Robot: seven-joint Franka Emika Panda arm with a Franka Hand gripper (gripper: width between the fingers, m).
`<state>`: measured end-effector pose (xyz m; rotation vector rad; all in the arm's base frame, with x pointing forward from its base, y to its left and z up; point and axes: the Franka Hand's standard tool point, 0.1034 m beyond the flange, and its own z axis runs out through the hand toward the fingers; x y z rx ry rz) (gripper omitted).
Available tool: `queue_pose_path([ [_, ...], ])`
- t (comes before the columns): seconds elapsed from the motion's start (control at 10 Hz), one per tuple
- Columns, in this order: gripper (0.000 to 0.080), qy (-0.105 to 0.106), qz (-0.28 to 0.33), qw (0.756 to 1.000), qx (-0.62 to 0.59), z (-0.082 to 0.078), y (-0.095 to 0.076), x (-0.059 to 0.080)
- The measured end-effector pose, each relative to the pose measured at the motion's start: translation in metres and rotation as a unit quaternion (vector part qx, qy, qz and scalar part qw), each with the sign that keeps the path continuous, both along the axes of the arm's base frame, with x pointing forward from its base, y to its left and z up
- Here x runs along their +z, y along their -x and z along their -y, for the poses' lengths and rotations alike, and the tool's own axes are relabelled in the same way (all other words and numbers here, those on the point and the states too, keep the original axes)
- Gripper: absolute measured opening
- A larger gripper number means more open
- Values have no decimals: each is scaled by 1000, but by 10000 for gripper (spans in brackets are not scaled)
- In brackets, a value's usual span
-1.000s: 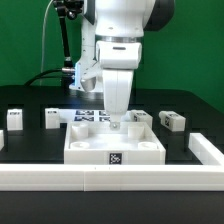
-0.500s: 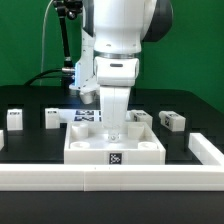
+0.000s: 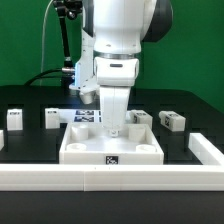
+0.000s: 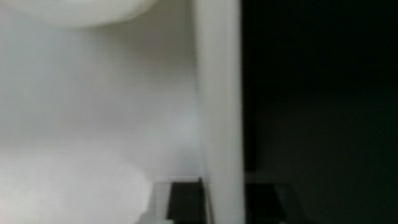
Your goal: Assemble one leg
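Observation:
The wide flat white panel (image 3: 112, 147) with round sockets lies mid-table, a tag on its front face. My gripper (image 3: 116, 128) reaches straight down into it and is shut on a thin upright wall of the panel. In the wrist view that wall (image 4: 217, 100) runs between my two dark fingertips, gripper (image 4: 221, 205), with the panel's flat face (image 4: 89, 110) beside it. Small white tagged legs lie loose on the black table: two at the exterior view's left (image 3: 14, 118) (image 3: 52, 118), one at the right (image 3: 172, 121). None is held.
Another small white block (image 3: 141, 117) sits just behind the panel, next to my gripper. The marker board (image 3: 84, 116) lies behind the panel. A white rail (image 3: 110, 178) runs along the table's front and another (image 3: 207, 150) along the exterior view's right.
My gripper has lowered, and the panel has slid slightly toward the exterior view's left. The loose legs have not moved.

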<state>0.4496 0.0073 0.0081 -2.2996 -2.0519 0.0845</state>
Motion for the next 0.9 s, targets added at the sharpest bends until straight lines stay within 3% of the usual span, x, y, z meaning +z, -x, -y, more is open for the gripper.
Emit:
queue_pose_path([
  [0.6,62,0,3,1000,2,0,-2,1],
  [0.9,62,-6,10,1000,27,-24,-12,1],
])
